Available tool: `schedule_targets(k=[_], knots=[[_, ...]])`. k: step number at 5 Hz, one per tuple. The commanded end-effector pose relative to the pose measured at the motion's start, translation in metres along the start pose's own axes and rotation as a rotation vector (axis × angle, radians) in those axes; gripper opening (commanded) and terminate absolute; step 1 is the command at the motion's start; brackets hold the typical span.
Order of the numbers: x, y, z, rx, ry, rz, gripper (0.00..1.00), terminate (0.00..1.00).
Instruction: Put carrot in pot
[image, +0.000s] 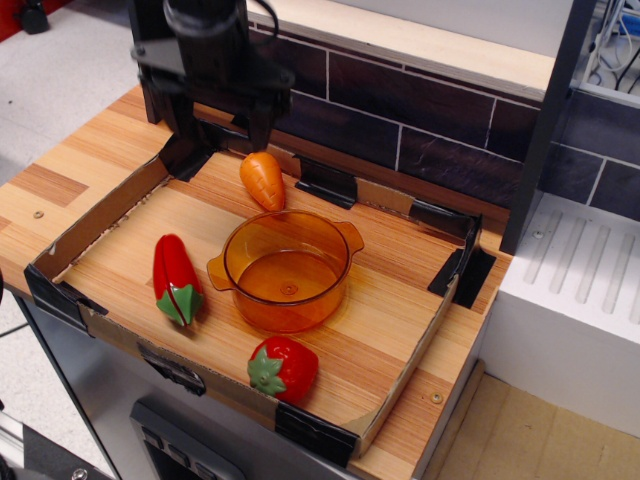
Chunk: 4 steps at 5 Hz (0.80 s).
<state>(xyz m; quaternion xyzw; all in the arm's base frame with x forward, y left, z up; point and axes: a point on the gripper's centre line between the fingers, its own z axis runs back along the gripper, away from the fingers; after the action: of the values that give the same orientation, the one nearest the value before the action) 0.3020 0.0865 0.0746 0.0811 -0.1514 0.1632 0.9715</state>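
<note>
Your gripper (220, 125) hangs over the back left corner of the tray (95, 215), with its two fingers spread apart and nothing between them. The carrot (263, 180) lies on the tray floor, just beside the fingers, a little toward the right and toward the front. It sits close behind the pot (287, 270), maybe touching its rim. The carrot's long side runs from its fat round top at the back down to its thin tip near the pot. You would need to move right and down to straddle it. The fingertips are dark against the dark tape, so their ends are hard to see.
</note>
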Motion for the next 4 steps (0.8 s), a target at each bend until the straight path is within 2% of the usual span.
schedule_targets(k=[1, 3, 4], knots=[[0.015, -0.001, -0.014, -0.013, -0.025, 0.047, 1.00, 0.00], [0.021, -0.012, -0.043, 0.015, 0.064, 0.047, 1.00, 0.00], [0.015, -0.014, -0.052, 0.023, 0.133, 0.032, 1.00, 0.00]])
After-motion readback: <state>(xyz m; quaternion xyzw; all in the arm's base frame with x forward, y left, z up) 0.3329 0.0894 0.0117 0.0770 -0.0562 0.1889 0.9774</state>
